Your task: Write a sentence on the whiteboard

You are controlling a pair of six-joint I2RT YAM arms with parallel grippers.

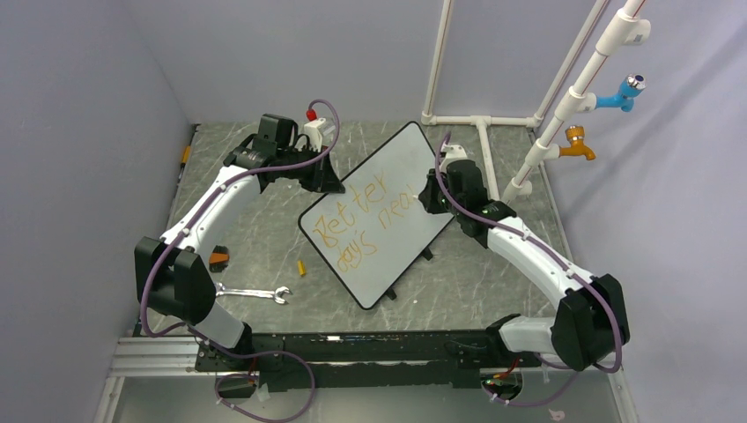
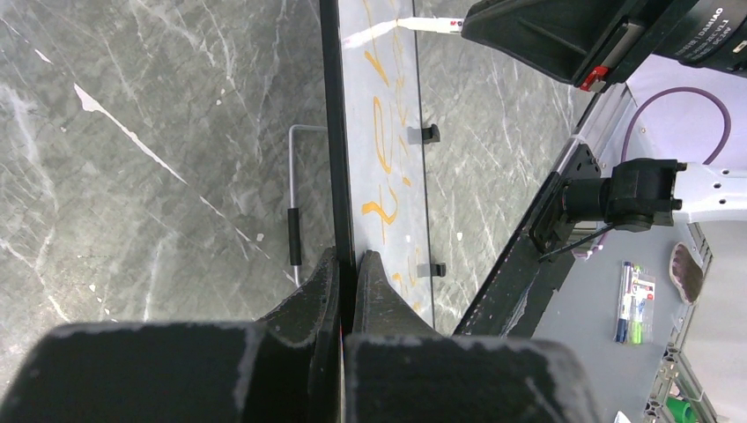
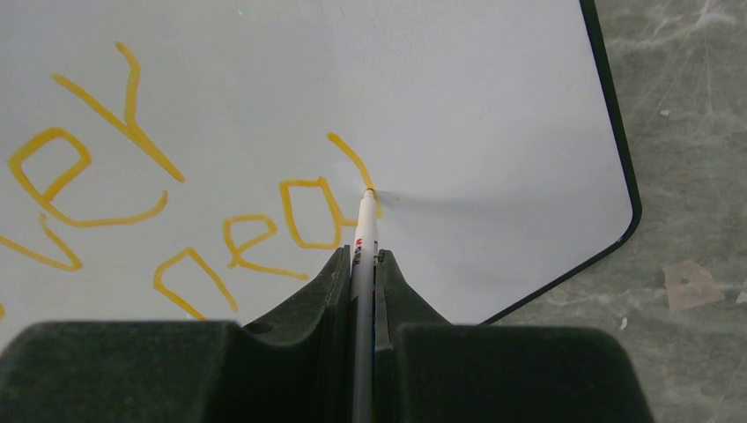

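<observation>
The whiteboard (image 1: 414, 163) lies tilted in the middle of the table, white with a thin black frame. The orange sentence (image 1: 363, 220) on it reads "Better days nea" with a stroke of a further letter begun. My left gripper (image 1: 324, 181) is shut on the whiteboard's black edge (image 2: 337, 176) at the board's far left side. My right gripper (image 1: 429, 196) is shut on a white marker (image 3: 363, 247). The marker's tip touches the board at the end of the orange lettering (image 3: 304, 211), on the last stroke.
A silver wrench (image 1: 251, 293), a small orange cap (image 1: 301, 268) and a black-and-orange piece (image 1: 218, 259) lie on the grey table left of the board. White pipes with a blue and an orange tap (image 1: 577, 141) stand at the back right. Two black clips (image 2: 430, 133) sit on the board's near edge.
</observation>
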